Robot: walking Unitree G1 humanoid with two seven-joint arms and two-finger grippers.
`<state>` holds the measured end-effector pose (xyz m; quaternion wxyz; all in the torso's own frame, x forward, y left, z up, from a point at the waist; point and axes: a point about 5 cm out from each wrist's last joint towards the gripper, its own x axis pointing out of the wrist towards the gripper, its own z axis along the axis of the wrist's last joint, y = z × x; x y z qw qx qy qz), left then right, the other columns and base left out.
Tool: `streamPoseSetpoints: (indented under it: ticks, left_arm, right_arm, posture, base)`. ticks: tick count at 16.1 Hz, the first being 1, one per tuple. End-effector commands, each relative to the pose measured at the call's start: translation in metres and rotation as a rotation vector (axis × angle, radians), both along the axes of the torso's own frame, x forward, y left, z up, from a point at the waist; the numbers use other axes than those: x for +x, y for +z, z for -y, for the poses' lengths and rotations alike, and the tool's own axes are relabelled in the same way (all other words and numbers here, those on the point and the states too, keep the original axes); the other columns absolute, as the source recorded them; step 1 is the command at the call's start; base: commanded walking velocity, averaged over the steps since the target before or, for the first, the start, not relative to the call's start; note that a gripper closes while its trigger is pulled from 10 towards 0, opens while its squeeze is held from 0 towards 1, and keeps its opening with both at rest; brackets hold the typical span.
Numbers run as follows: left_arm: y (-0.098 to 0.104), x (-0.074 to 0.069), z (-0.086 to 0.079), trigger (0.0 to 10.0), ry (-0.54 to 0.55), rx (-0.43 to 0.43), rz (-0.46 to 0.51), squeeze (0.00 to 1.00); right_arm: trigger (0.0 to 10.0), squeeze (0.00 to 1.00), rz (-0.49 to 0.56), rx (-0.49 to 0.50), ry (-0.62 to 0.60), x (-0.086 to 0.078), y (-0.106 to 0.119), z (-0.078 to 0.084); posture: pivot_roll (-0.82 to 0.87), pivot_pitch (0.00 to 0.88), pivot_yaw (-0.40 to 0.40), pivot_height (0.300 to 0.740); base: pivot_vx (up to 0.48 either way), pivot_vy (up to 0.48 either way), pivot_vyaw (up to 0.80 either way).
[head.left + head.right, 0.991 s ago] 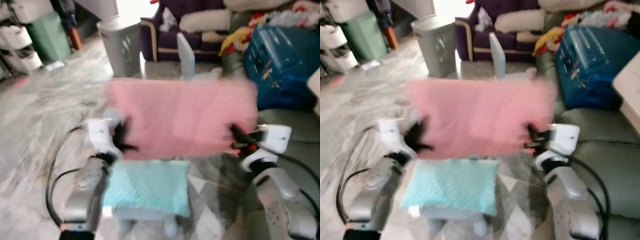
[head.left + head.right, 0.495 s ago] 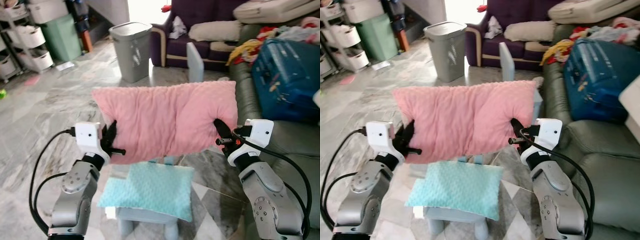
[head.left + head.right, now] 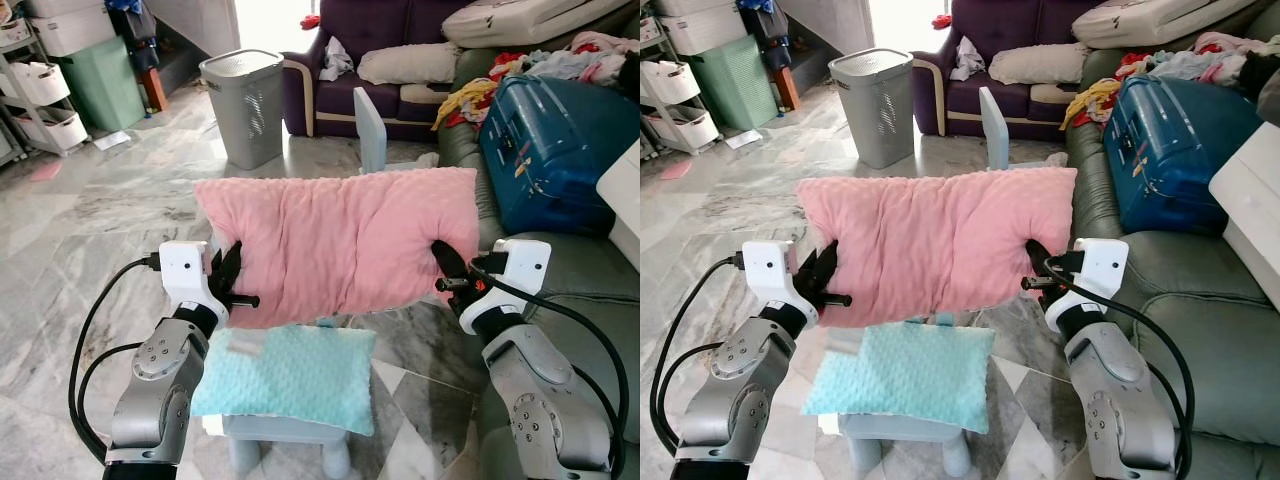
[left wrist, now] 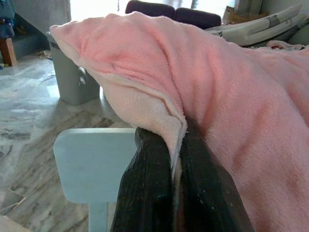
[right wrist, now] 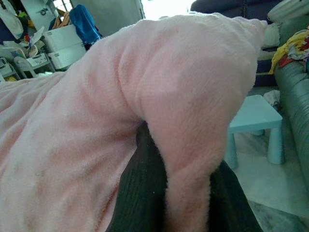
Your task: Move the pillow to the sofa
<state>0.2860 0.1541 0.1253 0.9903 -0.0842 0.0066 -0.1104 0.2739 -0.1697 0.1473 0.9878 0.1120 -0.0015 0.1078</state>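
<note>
While raised level, both end effectors, left (image 3: 232,285) and right (image 3: 447,268), pinch the pink pillow (image 3: 340,245).

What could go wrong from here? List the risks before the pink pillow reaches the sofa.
1. The left gripper and right gripper pinch only the soft edges of the pink pillow, so it might slip free.
2. The sagging pillow hangs well above the teal pillow on the small stool but could drag it off if lowered there.
3. The sofa beside it holds a blue suitcase and clothes, leaving limited room.
</note>
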Motion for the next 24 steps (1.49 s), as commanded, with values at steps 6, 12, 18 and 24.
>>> streamPoseSetpoints:
  ticks: [6,12,18,24]
  left_arm:
    - [0.001,-0.003,0.0,10.0,-0.004,-0.024,-0.018,0.0]
    - [0.001,-0.004,0.0,10.0,-0.021,-0.021,-0.034,0.0]
    - [0.003,-0.003,-0.003,10.0,-0.021,-0.004,-0.037,0.0]
    - [0.004,-0.002,-0.002,10.0,-0.029,0.0,-0.041,0.0]
  right_arm:
    - [10.0,0.0,0.01,-0.003,0.036,-0.003,0.006,-0.007]
    - [10.0,0.0,0.016,-0.009,0.048,0.001,0.007,-0.012]
    - [10.0,0.0,0.015,0.0,0.058,0.003,0.006,-0.019]
    - [10.0,0.0,0.028,-0.001,0.053,0.006,0.008,-0.018]
  posture:
    - [-0.15,0.0,0.022,0.74]
    - [-0.15,0.0,0.035,0.74]
    - [-0.14,0.0,0.047,0.74]
    - [-0.14,0.0,0.055,0.74]
  base:
    - [0.0,0.0,-0.43]
    - [0.0,0.351,0.0]
    - [0.0,0.45,0.0]
    - [0.0,0.453,0.0]
